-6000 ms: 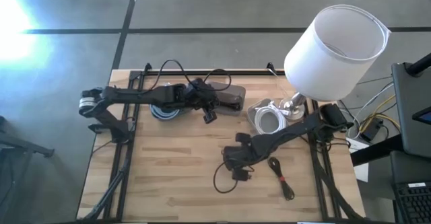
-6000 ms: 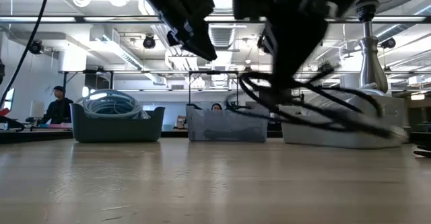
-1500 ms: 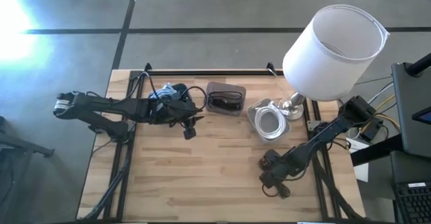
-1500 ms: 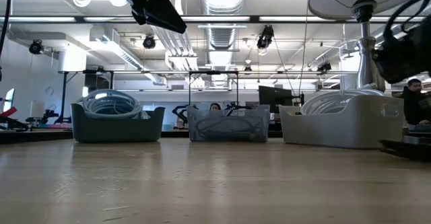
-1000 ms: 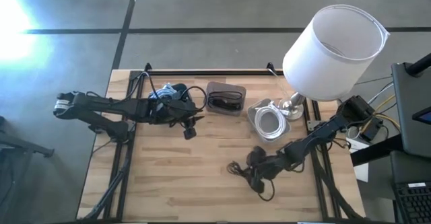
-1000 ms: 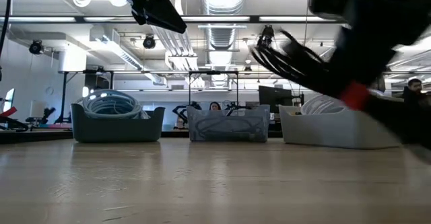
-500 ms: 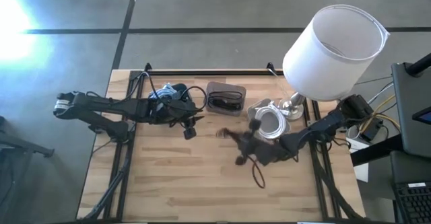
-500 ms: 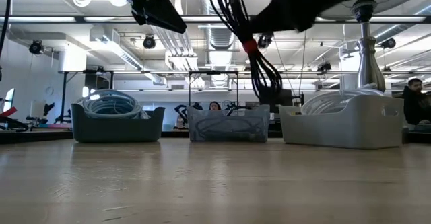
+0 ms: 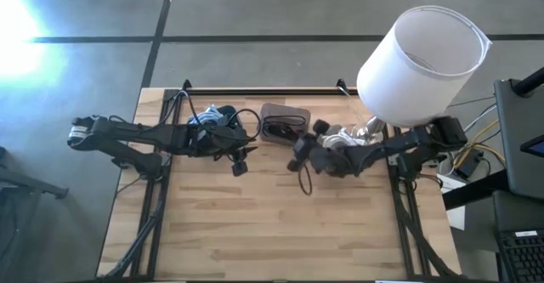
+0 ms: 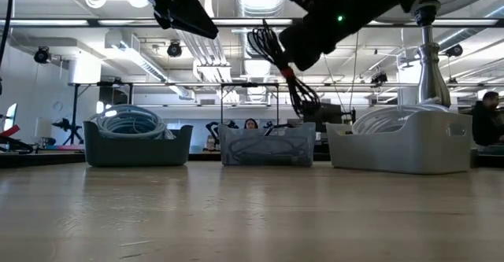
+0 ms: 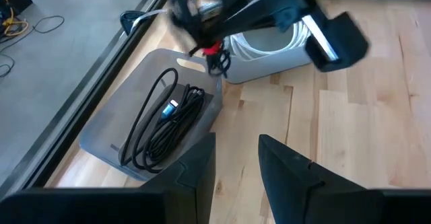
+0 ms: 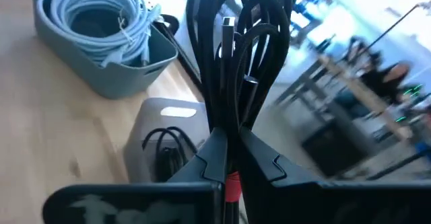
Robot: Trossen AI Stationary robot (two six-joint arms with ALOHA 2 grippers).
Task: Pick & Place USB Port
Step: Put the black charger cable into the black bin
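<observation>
Black cable bundle (image 12: 237,69) hangs pinched in the right gripper (image 9: 299,153), above the grey bin (image 9: 285,123) near the tabletop's far edge. Left gripper (image 9: 238,157) waits, jaws narrowly parted.

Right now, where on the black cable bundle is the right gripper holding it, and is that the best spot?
The right gripper pinches the black cable bundle at its red-tied waist, closing across it. That looks best: the loops are gathered narrowest there, so both ends hang free above the grey bin.
</observation>
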